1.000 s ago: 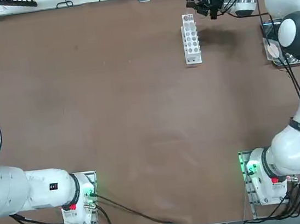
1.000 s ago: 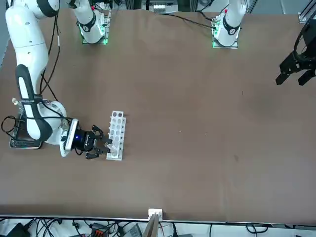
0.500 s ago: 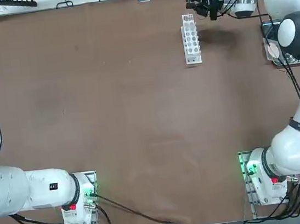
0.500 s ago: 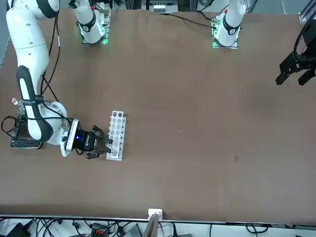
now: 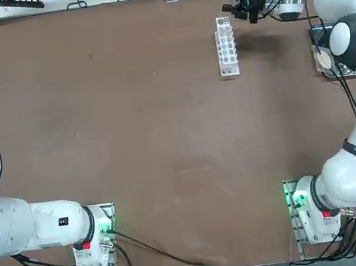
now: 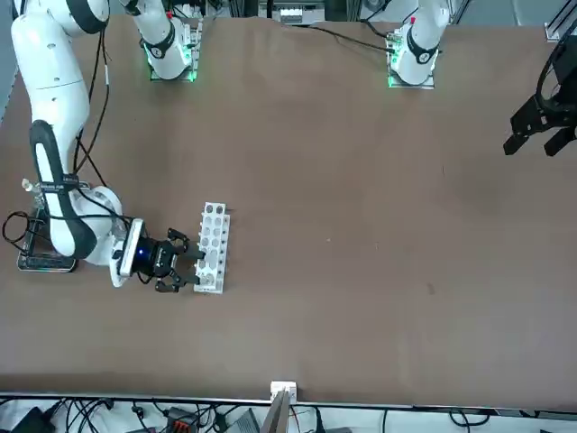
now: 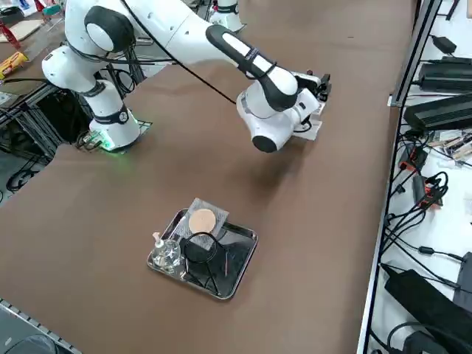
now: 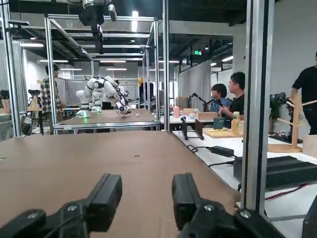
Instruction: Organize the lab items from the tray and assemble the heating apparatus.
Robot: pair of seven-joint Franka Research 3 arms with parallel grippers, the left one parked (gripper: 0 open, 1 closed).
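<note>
The small metal tray [image 7: 240, 265] sits near the table's right edge. In it are a clear glass burner [image 7: 166, 253], a dark wire stand [image 7: 200, 249] and a square mesh with a tan round centre [image 7: 203, 220]. My right gripper [image 5: 238, 3] hovers low at the far end of the table, well away from the tray, beside the far end of a white many-holed rack [image 5: 226, 44]. In the wrist view the gripper [image 8: 146, 198] is open, both dark fingers [image 8: 106, 197] apart, with only bare table between them. From the front the gripper [image 6: 183, 267] lies level, pointing at the rack [image 6: 212, 245].
My right arm's elbow hangs over part of the tray [image 5: 346, 73] in the top view. An aluminium frame post [image 8: 257, 99] stands at the table's far edge, with cables and black boxes beyond. Several people stand in the room behind.
My right gripper's fingers have spread apart beside the rack's end. The arm has barely shifted; the rack and tray stay put.
</note>
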